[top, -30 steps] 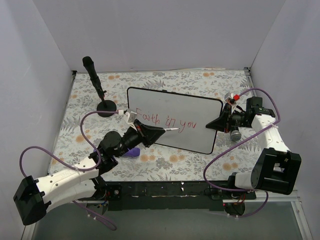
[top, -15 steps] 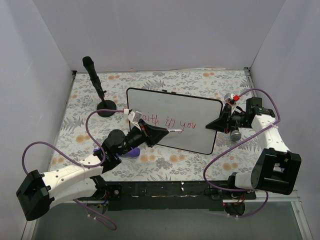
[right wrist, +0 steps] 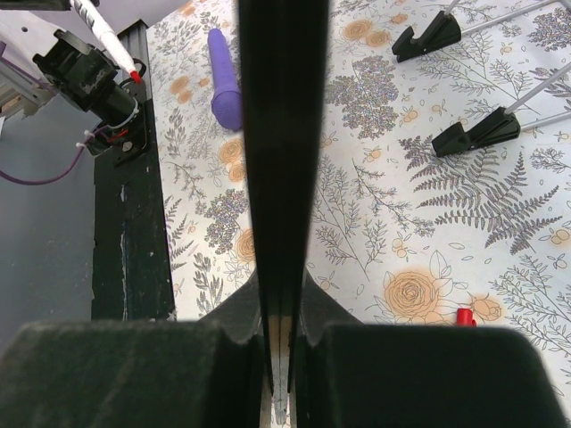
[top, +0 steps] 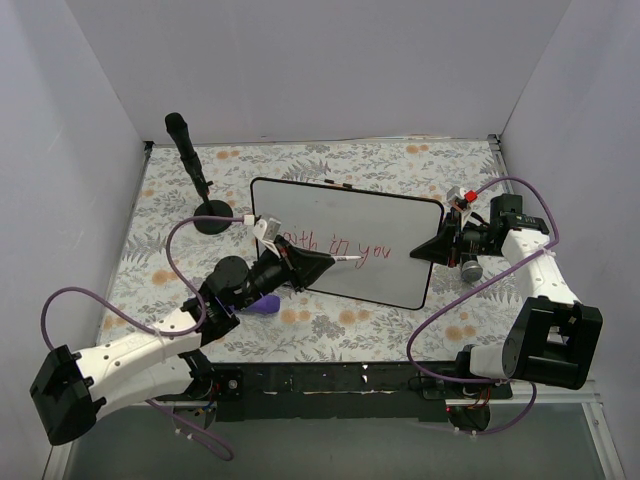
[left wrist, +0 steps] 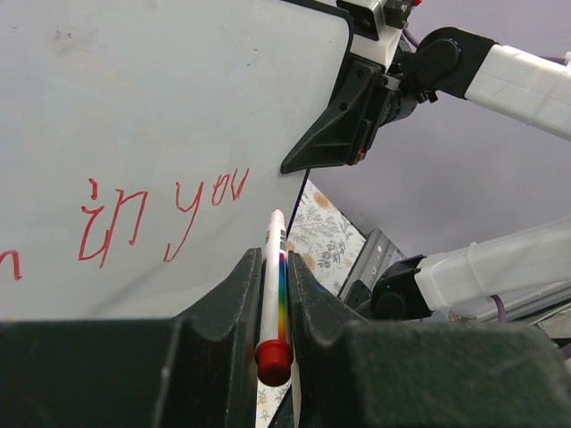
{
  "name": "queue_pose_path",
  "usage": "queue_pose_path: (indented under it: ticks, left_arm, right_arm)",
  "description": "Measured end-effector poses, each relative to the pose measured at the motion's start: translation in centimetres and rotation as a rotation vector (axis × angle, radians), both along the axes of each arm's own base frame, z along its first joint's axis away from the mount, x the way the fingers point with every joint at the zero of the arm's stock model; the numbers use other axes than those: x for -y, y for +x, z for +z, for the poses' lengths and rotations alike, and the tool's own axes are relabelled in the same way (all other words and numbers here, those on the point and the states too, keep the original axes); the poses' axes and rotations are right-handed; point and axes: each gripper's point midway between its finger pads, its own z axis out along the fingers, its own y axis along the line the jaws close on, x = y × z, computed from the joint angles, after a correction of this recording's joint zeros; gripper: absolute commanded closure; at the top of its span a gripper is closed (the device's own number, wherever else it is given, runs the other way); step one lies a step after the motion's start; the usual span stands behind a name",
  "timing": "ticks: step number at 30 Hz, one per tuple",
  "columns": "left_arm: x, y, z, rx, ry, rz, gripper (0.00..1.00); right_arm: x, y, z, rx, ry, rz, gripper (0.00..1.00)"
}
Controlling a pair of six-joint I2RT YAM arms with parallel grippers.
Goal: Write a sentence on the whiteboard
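Note:
The whiteboard (top: 340,205) stands tilted on the floral mat, with its thin black frame. The sentence (top: 345,245) is red lettering across the middle, and the left wrist view shows its end as "in you" (left wrist: 134,214). My left gripper (top: 322,263) is shut on a white marker pen (left wrist: 274,285) with a red end. The pen's tip points at the board by the "y" of "you"; I cannot tell whether it touches. My right gripper (top: 428,250) is shut on the whiteboard's right edge (right wrist: 284,160), and its fingers (right wrist: 234,312) pinch the black frame.
A black microphone-like stand (top: 190,160) with a round base sits at the back left. A purple object (top: 263,305) lies on the mat under my left arm. The board's black feet (right wrist: 437,36) and a small red cap (right wrist: 464,316) rest on the mat. White walls enclose three sides.
My left gripper drifted slightly right with the marker, then back left. The board shifted a little leftward. The lettering reads the same, and the right gripper kept its hold.

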Motion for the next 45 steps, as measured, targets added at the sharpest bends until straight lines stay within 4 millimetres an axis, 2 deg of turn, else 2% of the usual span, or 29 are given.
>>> queue_pose_path:
  ticks: [7,12,15,19,24,28,38,45]
  left_arm:
    - [-1.0,-0.1,1.5,0.019,-0.037,0.029,1.00]
    - [-0.9,0.1,1.4,0.021,-0.031,0.038,1.00]
    - [-0.5,0.4,1.4,0.024,-0.019,0.037,1.00]
    - [1.2,1.2,1.9,0.026,0.001,0.009,1.00]
    - [3.5,1.5,0.0,0.009,0.064,-0.061,1.00]
    - [4.2,1.0,-1.2,0.020,0.107,-0.104,1.00]
    - [4.4,-0.9,-1.5,0.066,0.128,-0.143,1.00]
    - [4.0,-1.1,-1.9,0.066,0.132,-0.109,1.00]
  right_arm:
    - [0.0,0.0,0.0,-0.001,-0.003,0.001,0.99]
    - [0.0,0.3,0.2,-0.008,-0.009,0.007,0.99]
    - [0.0,0.3,0.2,-0.011,-0.010,0.009,0.99]
    - [0.0,0.3,0.2,-0.011,-0.009,0.009,0.99]
    - [0.0,0.3,0.3,-0.011,-0.009,0.009,0.99]
    - [0.0,0.3,0.3,-0.011,-0.008,0.009,0.99]
    - [0.0,0.3,0.3,-0.010,-0.008,0.010,0.99]
    - [-0.1,0.3,0.3,-0.009,-0.008,0.011,0.99]
